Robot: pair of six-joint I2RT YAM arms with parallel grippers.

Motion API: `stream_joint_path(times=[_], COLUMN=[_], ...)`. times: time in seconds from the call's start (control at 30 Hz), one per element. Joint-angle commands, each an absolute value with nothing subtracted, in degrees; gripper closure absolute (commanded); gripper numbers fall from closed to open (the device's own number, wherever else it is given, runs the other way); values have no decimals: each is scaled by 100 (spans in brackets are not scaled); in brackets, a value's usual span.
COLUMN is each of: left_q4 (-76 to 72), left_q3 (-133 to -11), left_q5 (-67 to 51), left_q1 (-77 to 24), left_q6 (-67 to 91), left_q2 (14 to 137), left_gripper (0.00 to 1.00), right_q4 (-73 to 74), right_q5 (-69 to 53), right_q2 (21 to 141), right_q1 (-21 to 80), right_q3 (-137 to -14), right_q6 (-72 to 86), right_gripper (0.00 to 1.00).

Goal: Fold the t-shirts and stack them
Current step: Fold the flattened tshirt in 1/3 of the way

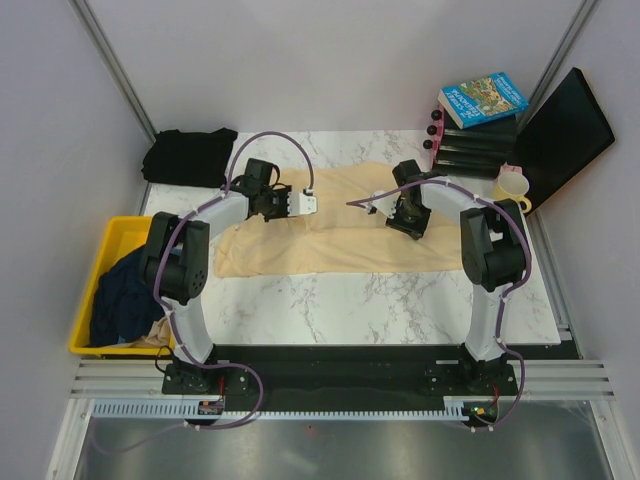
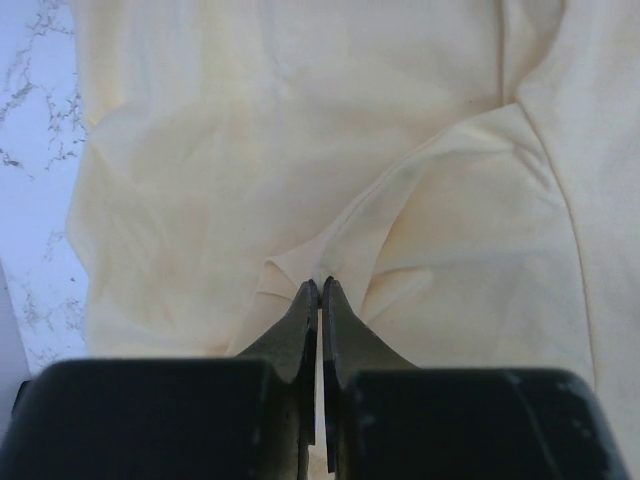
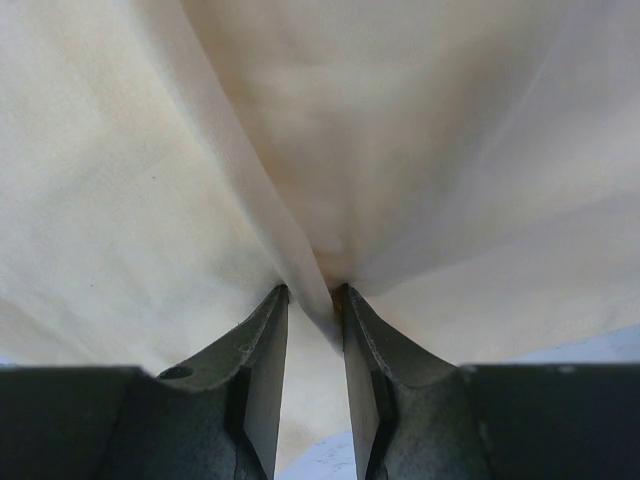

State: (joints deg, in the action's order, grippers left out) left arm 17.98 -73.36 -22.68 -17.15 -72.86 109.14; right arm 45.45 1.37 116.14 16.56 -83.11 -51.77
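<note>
The large cream-yellow t-shirt (image 1: 340, 245) lies spread across the marble table (image 1: 380, 300). My left gripper (image 1: 300, 205) is shut on a fold of it near its back left part; in the left wrist view the jaws (image 2: 320, 285) are pressed together on the cloth (image 2: 300, 150). My right gripper (image 1: 405, 222) is over the shirt's right part; its jaws (image 3: 310, 292) stand a little apart with a taut fold of cloth (image 3: 350, 130) caught between the tips. The black t-shirt (image 1: 190, 157) lies bunched at the back left. The navy t-shirt (image 1: 122, 290) sits in a yellow bin.
The yellow bin (image 1: 85, 310) stands at the table's left edge. At the back right are a book (image 1: 482, 98) on a dark stack (image 1: 475, 145), a yellow cup (image 1: 510, 185) and a leaning black panel (image 1: 565, 135). Grey walls enclose the table.
</note>
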Motion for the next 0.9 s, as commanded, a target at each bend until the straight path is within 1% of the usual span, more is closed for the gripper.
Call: stream_joint_path(times=[0.0,0.4,0.6,0.87], left_q4=[1222,608,431,-130], left_q3=[-7497,-7506,-7497,-7242], left_q5=[-2487,-2531,-2365,-2259], left_q1=[-1775,-2012,-2144,-2206], left_q6=[-6918,-6786,-6837,-6838], left_q2=[10890,11039,11162,11171], left_gripper=[98,98,98,98], right_q4=[4553,4553,4544,4544], right_q5=[-185,-185,-185,-202], right_q2=[11944,11927,11909,11918], right_q1=[1732,1731,1731,1731], right_q3=[-8323,-8297,-8288,-8288], right_q6=[-5036,-5019,-5019,-5001], right_gripper=[64,64,64,64])
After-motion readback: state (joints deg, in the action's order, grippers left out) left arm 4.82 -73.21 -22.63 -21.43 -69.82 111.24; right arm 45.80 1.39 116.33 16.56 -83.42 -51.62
